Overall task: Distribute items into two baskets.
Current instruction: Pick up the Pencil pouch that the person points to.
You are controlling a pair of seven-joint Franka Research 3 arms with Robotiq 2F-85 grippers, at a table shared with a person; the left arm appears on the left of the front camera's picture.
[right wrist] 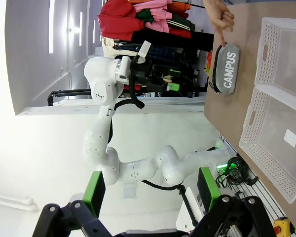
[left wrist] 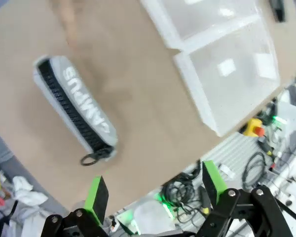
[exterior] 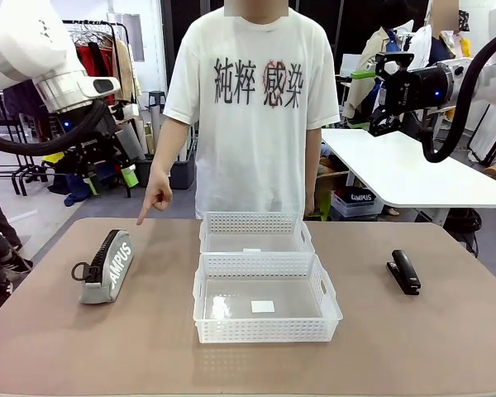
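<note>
The soft grey fabric pouch, black zipper on top, lies on the surface below the left gripper, which is spread wide; a person's hand points at it. Pinching across its narrow middle should limit sagging. The hard black stapler lies far below the right gripper, also spread. Rigid lattice-walled baskets sit between.

Soft overhead light is falling evenly across the desk, leaving only faint shadows. The left wrist view is smearing the pouch and baskets; the right is blowing out its background to white.
</note>
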